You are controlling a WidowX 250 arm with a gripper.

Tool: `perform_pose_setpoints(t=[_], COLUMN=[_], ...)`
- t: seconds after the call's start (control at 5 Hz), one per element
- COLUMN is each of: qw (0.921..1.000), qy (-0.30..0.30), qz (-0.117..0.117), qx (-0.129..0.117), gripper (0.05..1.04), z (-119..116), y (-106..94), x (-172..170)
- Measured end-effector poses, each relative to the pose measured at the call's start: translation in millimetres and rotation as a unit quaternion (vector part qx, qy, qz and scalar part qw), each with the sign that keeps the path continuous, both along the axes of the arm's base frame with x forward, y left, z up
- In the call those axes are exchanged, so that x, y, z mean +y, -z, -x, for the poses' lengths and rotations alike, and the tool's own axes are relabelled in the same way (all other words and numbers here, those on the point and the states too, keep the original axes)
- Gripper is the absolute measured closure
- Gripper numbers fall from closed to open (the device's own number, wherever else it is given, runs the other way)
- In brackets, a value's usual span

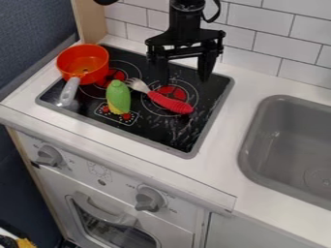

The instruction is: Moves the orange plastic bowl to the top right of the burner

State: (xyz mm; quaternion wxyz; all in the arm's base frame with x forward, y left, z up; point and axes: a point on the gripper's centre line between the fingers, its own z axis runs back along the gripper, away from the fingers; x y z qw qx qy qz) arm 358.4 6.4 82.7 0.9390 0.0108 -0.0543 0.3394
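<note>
The black gripper (184,72) hangs over the back right part of the black stove top (152,128), its two fingers pointing down and spread wide, with nothing between them. An orange pan (90,65), the bowl-shaped thing here, rests at the stove's back left corner, well to the left of the gripper. Its grey handle extends toward the front left, over the stove top. The pan's inside looks bare.
A green and yellow toy corn (118,97) lies near the stove's printed controls. Right of it, a fork with a red handle (169,101) lies across the right burner. A grey sink (294,145) is set in the counter at right; a tiled wall (252,43) rises behind.
</note>
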Motion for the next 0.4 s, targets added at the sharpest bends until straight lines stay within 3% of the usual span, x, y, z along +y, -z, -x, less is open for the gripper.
perform_pose_setpoints(t=[0.2, 0.4], qw=[0.9998, 0.9995], qy=[0.002, -0.009], qz=[0.0, 0.0], qx=[0.019, 0.03], gripper=[0.083, 0.083], z=[2, 3], y=[12.5, 8.3], x=[0, 29])
